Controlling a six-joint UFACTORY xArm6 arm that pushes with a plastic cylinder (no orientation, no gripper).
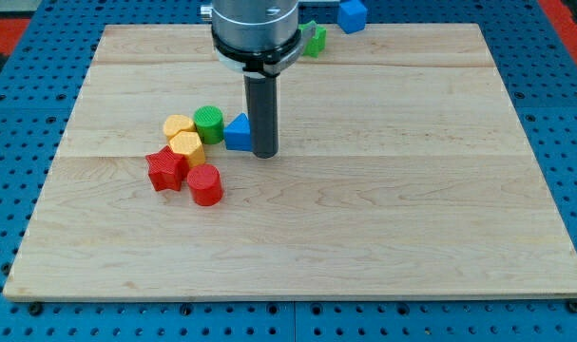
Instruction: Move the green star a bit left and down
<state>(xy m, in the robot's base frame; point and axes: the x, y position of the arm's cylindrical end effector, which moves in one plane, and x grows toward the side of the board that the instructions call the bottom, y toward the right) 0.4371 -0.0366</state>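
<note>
The green star (315,39) lies at the view's top, partly hidden behind the arm's metal head, so its shape is only partly seen. My tip (265,153) rests on the board far below the star, right beside the blue triangle block (237,134), at its right side. Left of the triangle stand a green cylinder (209,123), two yellow blocks (179,126) (187,146), a red star (164,169) and a red cylinder (205,184), all clustered together.
A blue block (352,15) lies at the view's top edge, right of the green star. The wooden board (412,209) sits on a blue pegboard surface (564,133).
</note>
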